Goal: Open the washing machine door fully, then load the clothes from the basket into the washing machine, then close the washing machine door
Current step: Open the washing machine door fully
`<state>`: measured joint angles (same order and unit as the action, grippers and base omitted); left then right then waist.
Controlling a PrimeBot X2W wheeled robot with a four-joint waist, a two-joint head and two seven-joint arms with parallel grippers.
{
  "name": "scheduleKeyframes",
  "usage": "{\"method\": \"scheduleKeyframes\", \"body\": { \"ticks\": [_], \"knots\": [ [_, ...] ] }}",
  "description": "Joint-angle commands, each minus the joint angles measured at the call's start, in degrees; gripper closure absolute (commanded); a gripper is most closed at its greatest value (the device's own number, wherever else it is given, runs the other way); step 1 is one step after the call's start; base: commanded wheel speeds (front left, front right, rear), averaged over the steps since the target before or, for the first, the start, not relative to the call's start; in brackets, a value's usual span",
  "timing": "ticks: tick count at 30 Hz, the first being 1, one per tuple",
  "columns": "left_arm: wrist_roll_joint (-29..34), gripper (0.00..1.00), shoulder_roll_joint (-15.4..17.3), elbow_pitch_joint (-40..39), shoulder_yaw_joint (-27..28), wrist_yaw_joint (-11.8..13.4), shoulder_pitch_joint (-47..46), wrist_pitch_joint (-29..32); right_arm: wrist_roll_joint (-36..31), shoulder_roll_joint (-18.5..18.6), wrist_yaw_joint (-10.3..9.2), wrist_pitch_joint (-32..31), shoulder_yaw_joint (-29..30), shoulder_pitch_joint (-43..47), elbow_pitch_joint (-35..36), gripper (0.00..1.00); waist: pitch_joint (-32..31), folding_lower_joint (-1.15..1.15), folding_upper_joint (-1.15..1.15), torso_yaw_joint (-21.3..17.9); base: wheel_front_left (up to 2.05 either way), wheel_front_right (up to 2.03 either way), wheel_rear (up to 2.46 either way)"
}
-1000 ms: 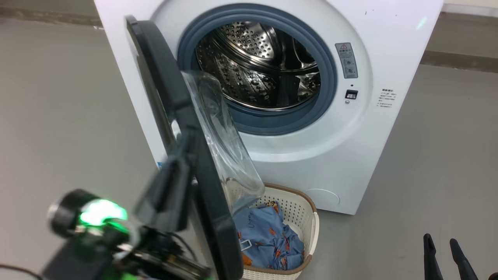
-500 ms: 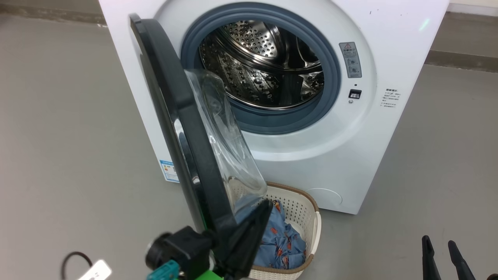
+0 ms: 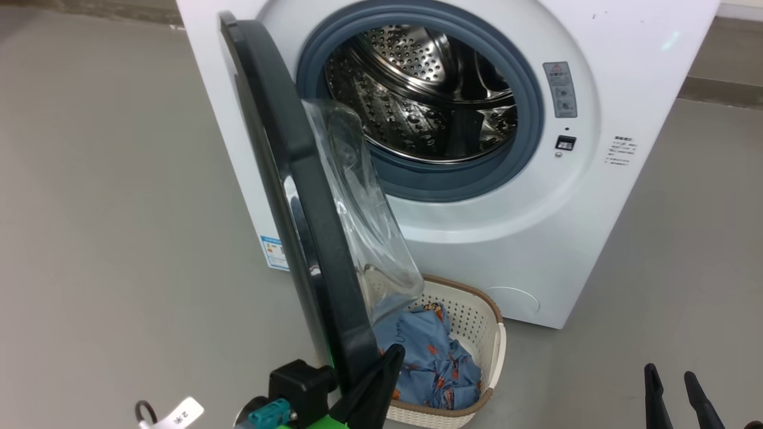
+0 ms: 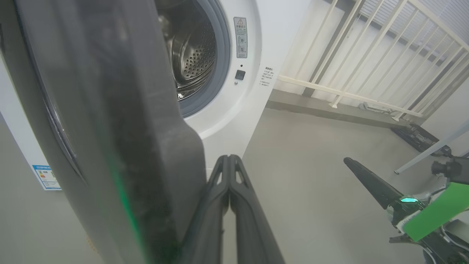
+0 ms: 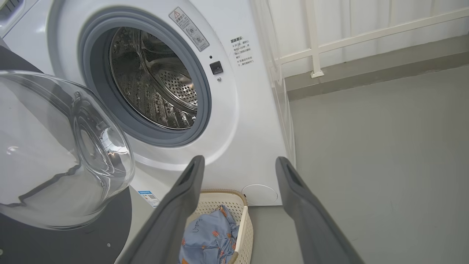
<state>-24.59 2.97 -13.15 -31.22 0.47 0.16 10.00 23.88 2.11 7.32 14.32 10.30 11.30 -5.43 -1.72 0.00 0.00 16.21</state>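
1. Black glossy rim first: the washing machine door (image 3: 289, 149) is swung out from the washing machine (image 3: 536, 238), hinged on the robot's left. The head view sees it almost edge-on.
2. Its clear glass bowl window (image 3: 357, 208) bulges off the inner side toward the opening.
3. The opening is uncovered, so you can see the grey gasket (image 3: 530, 119) and the perforated steel drum (image 3: 417, 95). No fabric shows in the part of the drum that's visible.
4. The basket (image 3: 498, 339) sits on the grey floor (image 3: 119, 208) right in front of the machine, below the opening. From the head view, the door's lower end overlaps its left side.
5. The clothes (image 3: 429, 357) are all crumpled in the basket: light blue with little orange figures.
6. The left gripper (image 4: 229, 172) has its two fingers pressed flat together with nothing between them. It's just beside the bottom of the door rim on the glass side, and I can't tell if it's actually touching.
7. The right gripper (image 3: 669, 372) is low at the robot's right, well apart from the door, with its jaws spread wide and empty. Its wrist view looks between the fingers at the basket and the machine front.
8. A blue label (image 3: 274, 251) is on the machine's lower left corner, and a white railing (image 4: 366, 55) is off to the machine's side.
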Motion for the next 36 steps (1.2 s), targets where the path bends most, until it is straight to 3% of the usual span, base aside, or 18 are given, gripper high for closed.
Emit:
{"method": "scheduleKeyframes", "body": {
  "ticks": [1,13,36],
  "knots": [
    [-0.33,1.00,-0.07,-1.11,1.51,0.75,-2.75,-0.81,-0.21,0.79,0.17,0.68,-1.12,-1.07,1.21,0.00,0.34,0.00,0.00,0.54,0.00,0.00,0.00],
    [-1.30,1.00,-0.09,1.45,-0.43,5.75,-5.29,-2.23,-0.18,0.77,0.17,0.68,-0.62,-0.74,0.87,0.00,0.59,0.00,0.00,4.14,0.00,0.00,0.00],
    [-0.46,1.00,0.89,1.37,0.84,8.91,-6.78,-2.17,0.05,0.77,0.17,0.68,-1.52,-2.13,0.01,0.00,2.42,0.00,0.00,13.69,0.00,0.00,0.00]
  ]
}}
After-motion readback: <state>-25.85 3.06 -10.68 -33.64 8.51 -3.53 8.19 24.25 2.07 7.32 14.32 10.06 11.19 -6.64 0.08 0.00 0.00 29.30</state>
